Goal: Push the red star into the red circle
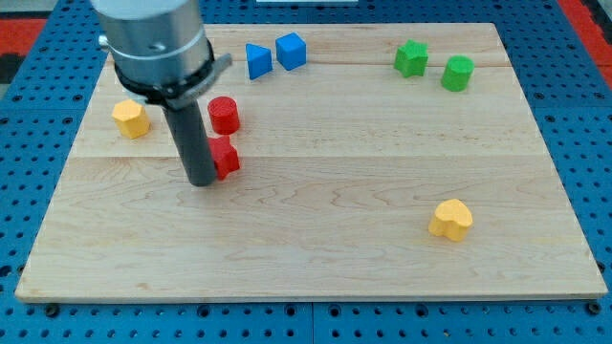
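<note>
My tip (204, 180) sits on the bench (325, 229) at the view's left, pressed against the left side of the red star (226, 159), which is partly hidden behind the rod so I can only make out its right half. The red circle (224, 114) stands just above the star toward the view's top — the two look close to touching, though I cannot tell whether a gap remains between them. There is no hand on this arm, only the dark rod under its grey housing (153, 43), so nothing is clenched or grasped. To the view's left of the rod, near the bench's edge, lies a yellow block (131, 118), roughly hexagonal. Toward the view's top, just right of the housing, a blue triangle (257, 60) and a blue cube (291, 51) sit side by side, very nearly touching. Farther along at the view's top right are a green star (411, 58) and a green cylinder (457, 73), near each other but apart. A yellow heart (450, 219) lies alone at the view's lower right, well apart from everything else. The bench is pale wood on a blue perforated base (29, 191).
</note>
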Action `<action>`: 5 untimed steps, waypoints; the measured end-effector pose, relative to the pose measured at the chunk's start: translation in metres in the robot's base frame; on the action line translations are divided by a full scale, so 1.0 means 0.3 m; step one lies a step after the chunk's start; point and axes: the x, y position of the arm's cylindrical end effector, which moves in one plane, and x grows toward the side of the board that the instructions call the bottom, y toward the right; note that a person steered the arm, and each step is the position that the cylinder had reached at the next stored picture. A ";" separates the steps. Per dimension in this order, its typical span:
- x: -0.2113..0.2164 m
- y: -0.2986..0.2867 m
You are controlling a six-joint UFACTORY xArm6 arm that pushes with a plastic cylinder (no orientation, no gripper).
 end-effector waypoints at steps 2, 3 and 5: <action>-0.090 -0.005; 0.006 0.001; -0.131 0.117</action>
